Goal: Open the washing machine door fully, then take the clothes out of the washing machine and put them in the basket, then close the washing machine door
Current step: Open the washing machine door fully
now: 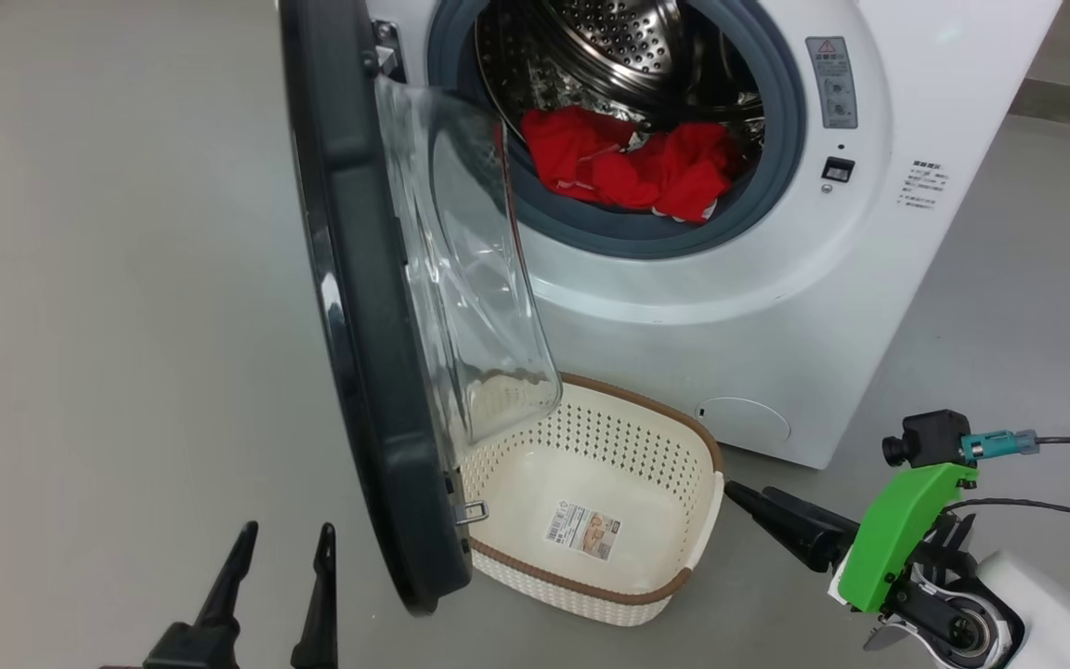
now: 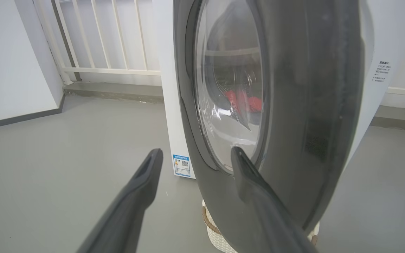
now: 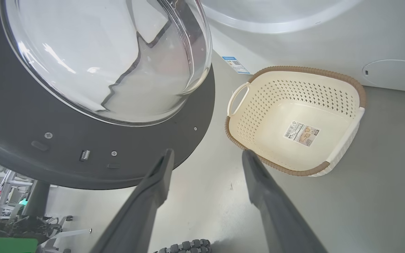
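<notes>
Head view: we are seeing the door (image 1: 349, 307) edge-on, the clothes (image 1: 632, 172) lying in the washing machine (image 1: 823, 307) beyond it, on the side of the right gripper (image 1: 749, 492). Left wrist: our left gripper (image 2: 196, 151), spread and empty, is facing the door's outer face. Right wrist: the right gripper, spread, is pointing beside the basket (image 3: 294, 95).

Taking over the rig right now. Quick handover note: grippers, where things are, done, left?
Left gripper: jaws open, empty, low by the outer face of the washing machine door.
Right gripper: jaws open, empty, low beside the basket.
Door stands out from the washing machine, its glass over the basket's left end.
Clothes: red heap at the drum mouth. Basket empty, on the floor in front.
Done: door open, perhaps not fully.
Left: clothes into basket, close door.
</notes>
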{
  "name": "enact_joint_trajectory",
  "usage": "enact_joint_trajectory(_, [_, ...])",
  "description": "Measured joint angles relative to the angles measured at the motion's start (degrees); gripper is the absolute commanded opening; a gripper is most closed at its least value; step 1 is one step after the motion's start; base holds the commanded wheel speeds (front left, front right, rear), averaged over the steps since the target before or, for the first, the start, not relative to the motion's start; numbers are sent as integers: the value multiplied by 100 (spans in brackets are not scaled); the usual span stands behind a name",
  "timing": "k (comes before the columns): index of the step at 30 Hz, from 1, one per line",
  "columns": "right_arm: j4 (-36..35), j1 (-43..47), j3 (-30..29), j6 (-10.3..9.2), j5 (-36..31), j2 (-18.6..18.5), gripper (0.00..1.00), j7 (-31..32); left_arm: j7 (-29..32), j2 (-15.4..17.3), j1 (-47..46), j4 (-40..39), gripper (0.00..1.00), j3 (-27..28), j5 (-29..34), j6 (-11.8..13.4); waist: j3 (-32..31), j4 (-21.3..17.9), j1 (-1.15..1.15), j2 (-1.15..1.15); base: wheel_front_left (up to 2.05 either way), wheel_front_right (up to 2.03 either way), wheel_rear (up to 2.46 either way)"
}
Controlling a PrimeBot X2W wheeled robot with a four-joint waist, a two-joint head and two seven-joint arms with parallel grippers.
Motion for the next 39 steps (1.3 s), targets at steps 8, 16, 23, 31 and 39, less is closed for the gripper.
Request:
enact_joint_trajectory(8, [137, 200, 348, 0, -105, -232, 100, -650, 0, 1, 47, -2, 100, 144, 18, -56, -84, -119, 0, 0, 0, 0, 0])
enact_joint_trajectory(16, [331, 281, 766, 0, -388, -360, 100, -1600, 0, 0, 66, -2, 100, 213, 51, -58, -104, -176, 0, 0, 0, 0, 0])
enact_joint_trajectory(23, [554, 295, 1199, 1, -709, -375, 100, -2517, 0, 1, 152, 3, 100, 226, 51, -93, -103, -197, 0, 0, 0, 0, 0])
enact_joint_trajectory(31, [815, 293, 1054, 1, -1227, -302, 100, -2757, 0, 0, 151, 4, 100, 247, 48, -93, -72, -214, 0, 0, 0, 0, 0])
enact_joint_trajectory(39, [660, 485, -130, 1, -2372, -18, 100, -2763, 0, 0, 150, 3, 100, 250, 47, -92, -44, -217, 0, 0, 0, 0, 0])
